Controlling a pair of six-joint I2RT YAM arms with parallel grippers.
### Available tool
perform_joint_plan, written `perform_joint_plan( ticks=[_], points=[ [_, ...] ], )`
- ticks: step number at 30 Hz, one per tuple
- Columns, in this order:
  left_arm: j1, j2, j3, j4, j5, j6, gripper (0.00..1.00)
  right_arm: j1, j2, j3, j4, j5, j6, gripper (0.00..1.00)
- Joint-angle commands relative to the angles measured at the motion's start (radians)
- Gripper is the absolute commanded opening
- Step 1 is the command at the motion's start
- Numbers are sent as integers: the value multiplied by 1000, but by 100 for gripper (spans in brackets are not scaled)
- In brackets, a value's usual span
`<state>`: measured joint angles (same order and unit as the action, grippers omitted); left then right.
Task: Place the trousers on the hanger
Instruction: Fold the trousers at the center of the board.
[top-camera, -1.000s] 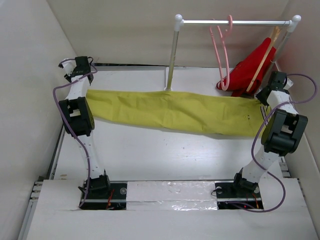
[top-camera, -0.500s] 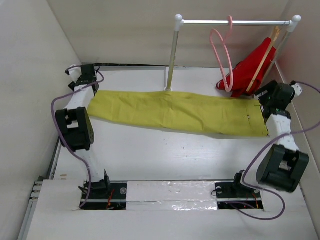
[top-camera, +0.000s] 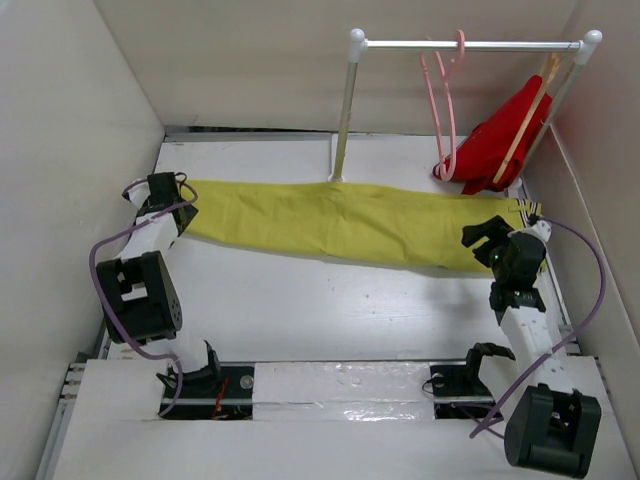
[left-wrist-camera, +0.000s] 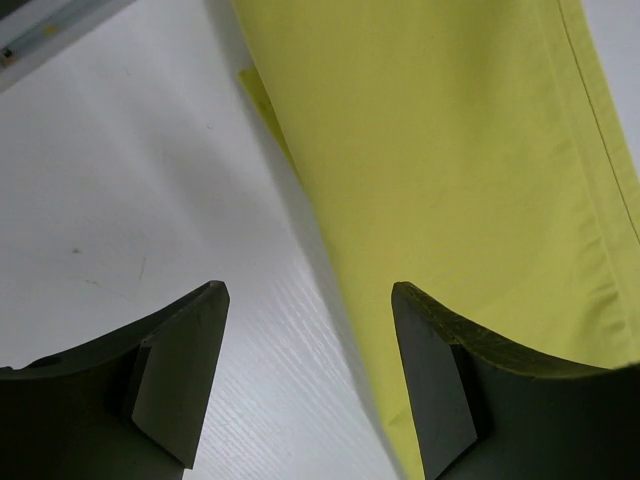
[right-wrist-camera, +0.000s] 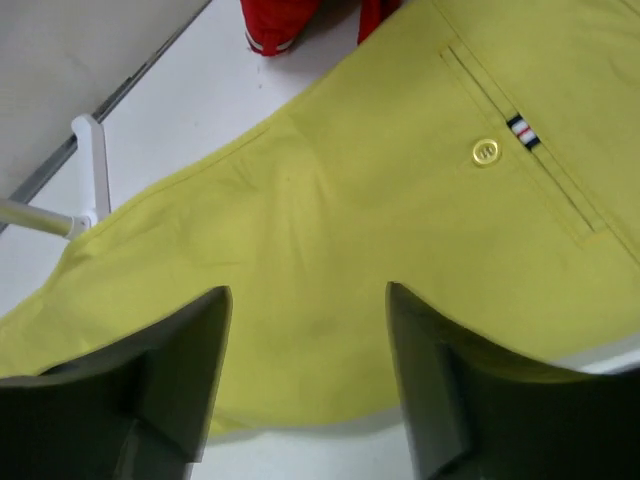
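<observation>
The yellow-green trousers lie flat across the table, legs to the left and waist to the right, with striped lining showing at the waist. The pink hanger hangs on the rail, apart from them. My left gripper is open and empty at the leg end; in the left wrist view it straddles the trousers' edge. My right gripper is open and empty over the near edge by the waist; in the right wrist view it hovers above the fabric near a gold button.
A metal rail on two posts stands at the back right. A red garment on a tan wooden hanger hangs beside the pink one. The left post's foot touches the trousers' far edge. Walls close in left, back and right.
Both arms have pulled back toward the near side, the left lowering and the right rising slightly. The trousers, held stretched between the grippers a second ago, now lie released and flat. The pink hanger has swung slightly.
</observation>
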<state>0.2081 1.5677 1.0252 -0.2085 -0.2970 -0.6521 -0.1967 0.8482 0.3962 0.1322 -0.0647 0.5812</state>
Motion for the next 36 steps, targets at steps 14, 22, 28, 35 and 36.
perform_joint_plan(
  ticks=[14,22,28,35,36],
  points=[
    [-4,164,27,38,61,-64,68,-311,166,-94,78,-216,-80,95],
    [-4,221,65,75,70,-77,61,-340,337,-59,191,-193,3,91],
    [-4,255,98,121,91,-69,28,-340,465,-28,291,-222,23,42],
    [-4,250,171,-9,-124,14,0,-340,347,-69,241,-173,2,0],
    [-4,239,171,-25,-170,49,0,-340,281,-75,203,-143,-7,0]
  ],
)
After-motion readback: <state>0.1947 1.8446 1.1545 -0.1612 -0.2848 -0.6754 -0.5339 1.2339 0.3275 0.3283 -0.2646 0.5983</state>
